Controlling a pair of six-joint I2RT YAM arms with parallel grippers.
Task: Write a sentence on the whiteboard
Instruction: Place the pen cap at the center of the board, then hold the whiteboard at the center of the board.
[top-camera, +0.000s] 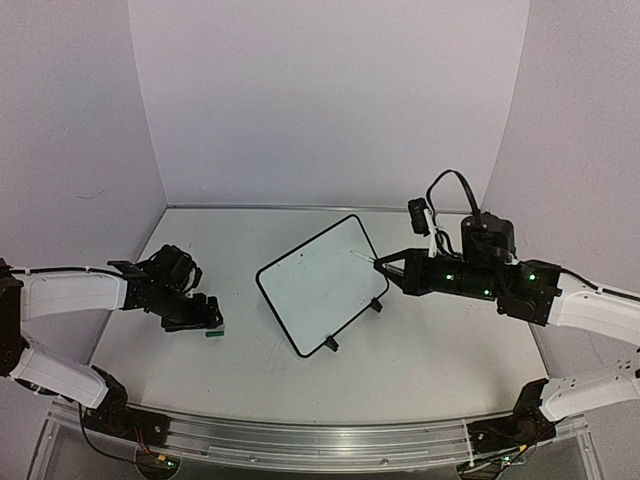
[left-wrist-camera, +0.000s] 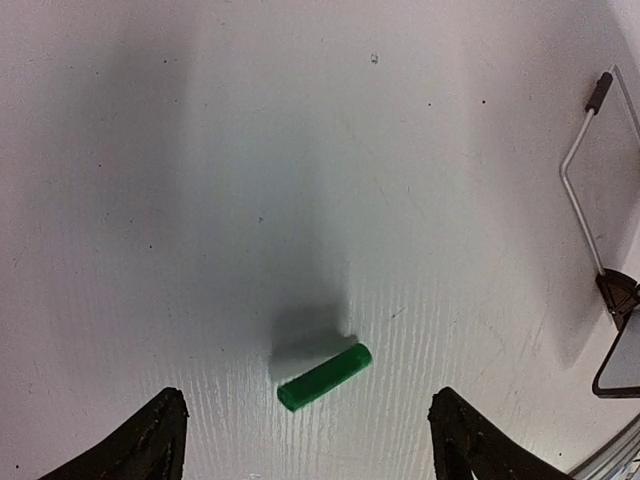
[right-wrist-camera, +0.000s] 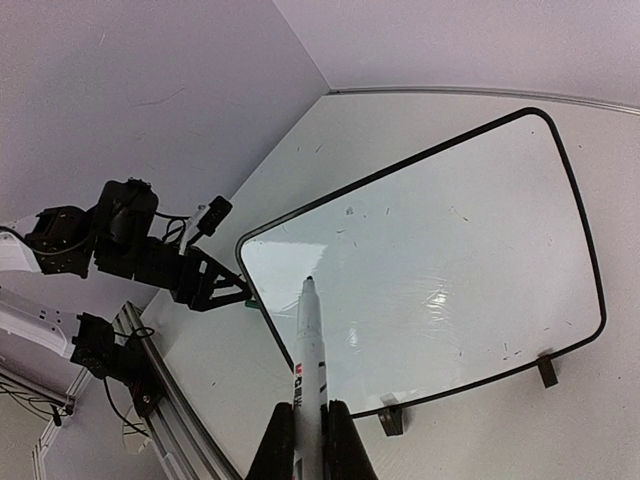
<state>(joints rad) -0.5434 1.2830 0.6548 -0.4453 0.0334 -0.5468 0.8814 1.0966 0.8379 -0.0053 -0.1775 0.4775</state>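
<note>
The whiteboard (top-camera: 318, 282), white with a thin black frame and two small black feet, lies tilted in the middle of the table; it fills the right wrist view (right-wrist-camera: 430, 260). My right gripper (top-camera: 385, 265) is shut on a white marker (right-wrist-camera: 309, 350) whose uncapped tip points at the board, above its right edge. My left gripper (top-camera: 200, 318) is open and low over the table, left of the board. A green marker cap (left-wrist-camera: 324, 376) lies on the table between its fingers, and it shows small in the top view (top-camera: 212, 335).
The board's corner, wire stand and foot (left-wrist-camera: 610, 290) show at the right edge of the left wrist view. The metal rail (top-camera: 300, 445) runs along the table's near edge. White walls enclose the table on three sides.
</note>
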